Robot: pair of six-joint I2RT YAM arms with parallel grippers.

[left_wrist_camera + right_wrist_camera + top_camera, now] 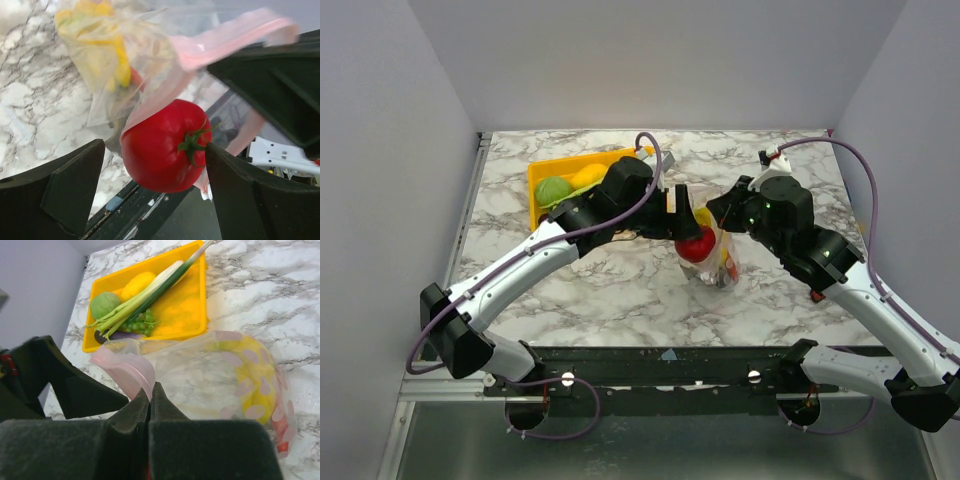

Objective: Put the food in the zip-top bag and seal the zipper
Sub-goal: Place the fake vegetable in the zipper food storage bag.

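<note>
The red tomato [160, 150] is shown by the left wrist view between the released left jaws, against the mouth of the zip-top bag [125, 60], above the desk [620, 290]. Only the right wrist view reveals the right jaws clenched on the pink zipper [127, 367]; behind, leeks [145, 295] and a cabbage [105, 305] are seen in the yellow tray [185, 315].

My left fingers [65, 195] are matt black plastic. The round red toy fruit [162, 150] is smooth, glossy plastic; the clear zip-top bag [200, 370] is thin, crinkly film.
</note>
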